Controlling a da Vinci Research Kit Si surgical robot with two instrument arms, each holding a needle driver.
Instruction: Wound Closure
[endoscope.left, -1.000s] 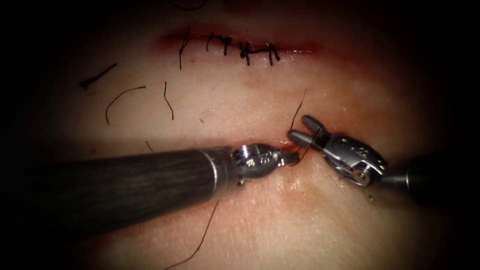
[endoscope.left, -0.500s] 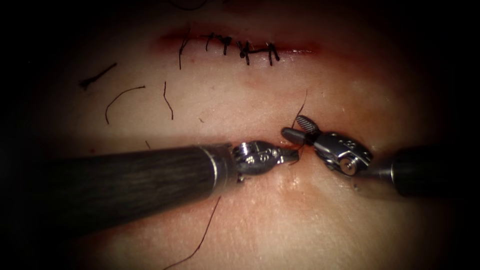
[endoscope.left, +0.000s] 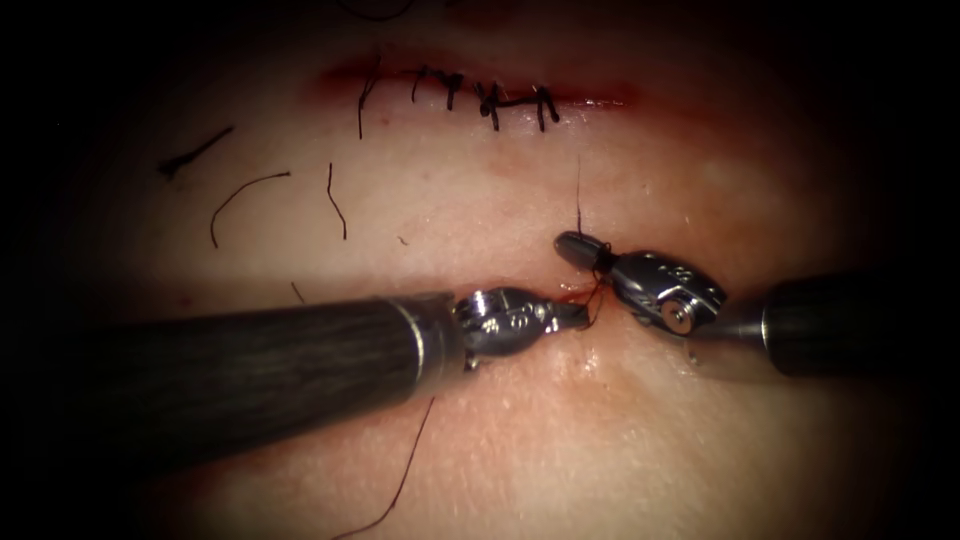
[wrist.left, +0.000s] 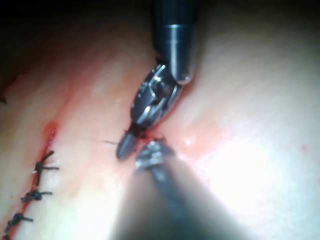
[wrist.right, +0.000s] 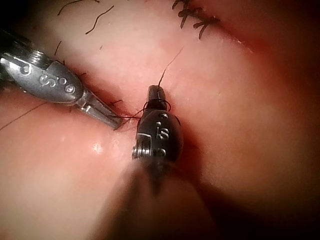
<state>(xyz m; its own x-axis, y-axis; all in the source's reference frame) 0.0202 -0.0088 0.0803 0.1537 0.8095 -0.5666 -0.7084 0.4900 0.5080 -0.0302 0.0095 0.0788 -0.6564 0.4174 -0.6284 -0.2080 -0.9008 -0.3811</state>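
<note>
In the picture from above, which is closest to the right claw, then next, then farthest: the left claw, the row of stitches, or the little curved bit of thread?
1. Left claw: just left of the right claw, slightly lower.
2. Row of stitches: higher up, on the closed cut.
3. Curved bit of thread: far off to the left, lying loose on the tissue.

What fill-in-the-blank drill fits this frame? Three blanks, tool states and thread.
1. The right tool's jaws are ____ on the thread.
2. The left tool comes in from the endoscope picture's ____.
3. The stitched cut lies ____ both tools in the endoscope view.

Missing words: shut; left; above
</note>
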